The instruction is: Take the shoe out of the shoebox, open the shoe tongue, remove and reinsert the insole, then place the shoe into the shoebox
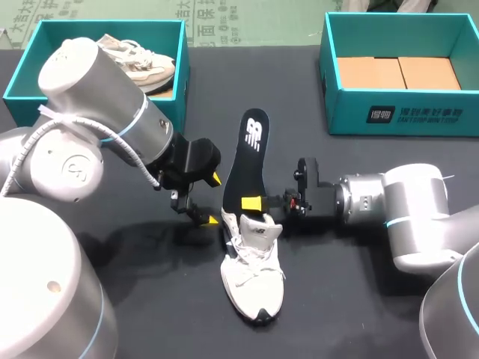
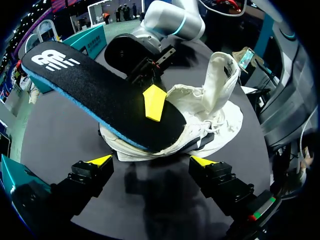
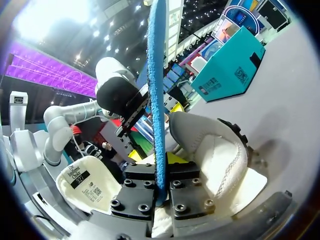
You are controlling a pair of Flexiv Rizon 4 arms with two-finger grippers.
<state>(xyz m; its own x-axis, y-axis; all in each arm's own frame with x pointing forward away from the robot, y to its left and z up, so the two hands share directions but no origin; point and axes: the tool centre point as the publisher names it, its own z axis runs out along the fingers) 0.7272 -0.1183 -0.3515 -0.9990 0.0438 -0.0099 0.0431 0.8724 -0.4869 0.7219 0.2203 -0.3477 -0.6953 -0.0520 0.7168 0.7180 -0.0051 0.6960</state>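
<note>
The right gripper [image 1: 253,202] is pinched on the black insole [image 1: 251,161], one yellow tip on its top face and the other beneath. It grips near the front end, so the long heel end tilts up and away from the shoe [image 1: 253,265]. In the right wrist view the insole's blue edge runs straight between the clamped fingers. This hold looks chosen to steer the insole's front into, or out of, the shoe's mouth, where it rests now; which of the two cannot be told. The left gripper [image 1: 214,199] hangs spread and empty just beside the shoe's heel, likely ready to steady it. The tongue [image 2: 220,75] stands pulled up, leaving the opening free. The shoe lies on the dark table [image 1: 337,299], toe toward the robot. The teal shoebox [image 1: 344,97] at the far right holds tan cardboard; the other box [image 1: 75,30] holds a second shoe [image 1: 146,63]. A white logo marks the insole's heel, white print marks the shoebox's front, and a printed tag sits inside the tongue; none is read off here
</note>
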